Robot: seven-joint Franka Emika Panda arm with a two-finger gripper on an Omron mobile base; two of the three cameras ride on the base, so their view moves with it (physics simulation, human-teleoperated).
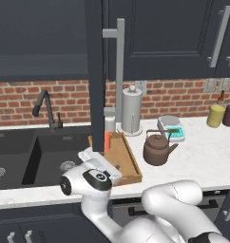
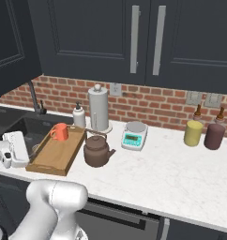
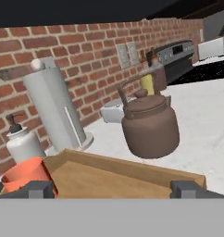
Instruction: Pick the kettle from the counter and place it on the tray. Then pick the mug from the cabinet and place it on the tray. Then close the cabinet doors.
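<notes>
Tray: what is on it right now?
The mug stands on the tray at its far end, near the soap bottle. The kettle sits on the counter beside the tray. In the left base view an open door covers the tray's far end.

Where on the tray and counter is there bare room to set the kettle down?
Most of the tray is bare wood; only the mug sits at its far end. The counter is open in front of the scale and jars. Crowded: the paper towel holder, soap bottle and kettle near the tray's far corner.
</notes>
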